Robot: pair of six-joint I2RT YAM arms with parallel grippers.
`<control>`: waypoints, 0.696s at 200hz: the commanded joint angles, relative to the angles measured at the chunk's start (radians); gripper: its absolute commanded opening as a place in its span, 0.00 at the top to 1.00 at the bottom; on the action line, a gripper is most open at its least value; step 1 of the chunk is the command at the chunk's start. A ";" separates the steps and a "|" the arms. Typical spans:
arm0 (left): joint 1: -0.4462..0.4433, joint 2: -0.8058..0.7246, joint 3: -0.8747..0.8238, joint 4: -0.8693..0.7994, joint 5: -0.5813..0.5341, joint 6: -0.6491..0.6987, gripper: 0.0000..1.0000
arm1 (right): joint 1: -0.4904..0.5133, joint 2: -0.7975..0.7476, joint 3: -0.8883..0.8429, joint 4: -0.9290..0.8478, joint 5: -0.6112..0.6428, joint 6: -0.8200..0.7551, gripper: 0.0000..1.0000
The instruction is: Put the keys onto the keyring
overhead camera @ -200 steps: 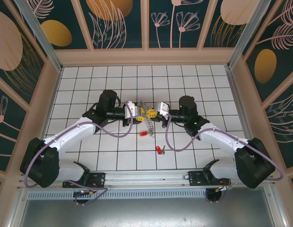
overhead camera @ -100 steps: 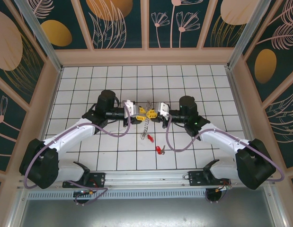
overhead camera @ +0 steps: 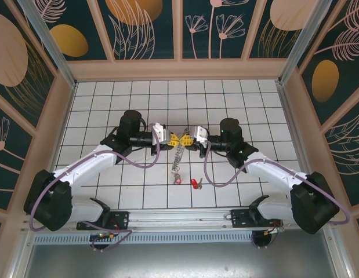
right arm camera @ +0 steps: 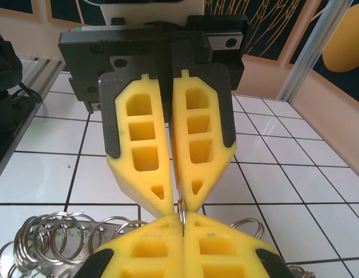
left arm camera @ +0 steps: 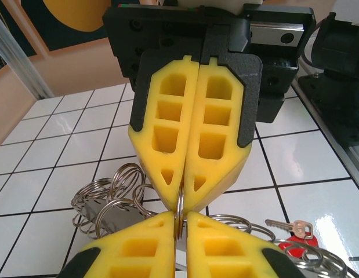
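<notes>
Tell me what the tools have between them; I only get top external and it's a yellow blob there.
Observer: In left wrist, the left tool and right tool meet tip to tip, the right one shut on one thin wire loop of the keyring, the left one still closing on it.
Operator: Any key close to the grip?
Observer: One key, red head, low at that view's right edge, split rings lying across its head.
Operator: Rest of the rings?
Observer: Right wrist shows more split rings fanned in a row low beside the right tool.
</notes>
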 commanded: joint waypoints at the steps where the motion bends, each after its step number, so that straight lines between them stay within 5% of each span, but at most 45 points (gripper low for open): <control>1: -0.005 0.011 0.019 -0.027 0.004 0.026 1.00 | 0.018 -0.038 -0.001 0.047 -0.020 -0.019 1.00; 48: -0.006 -0.014 -0.020 0.120 0.029 -0.074 1.00 | 0.026 -0.039 -0.006 0.045 -0.002 -0.012 1.00; 70: -0.006 -0.007 -0.047 0.218 0.081 -0.153 1.00 | 0.016 -0.059 -0.003 -0.021 0.003 -0.042 0.89; 113: -0.006 0.019 -0.144 0.546 0.119 -0.330 1.00 | -0.049 -0.084 0.019 -0.160 -0.057 -0.054 0.84; 139: -0.006 0.034 -0.148 0.588 0.130 -0.343 1.00 | -0.063 -0.089 0.037 -0.222 -0.092 -0.074 0.83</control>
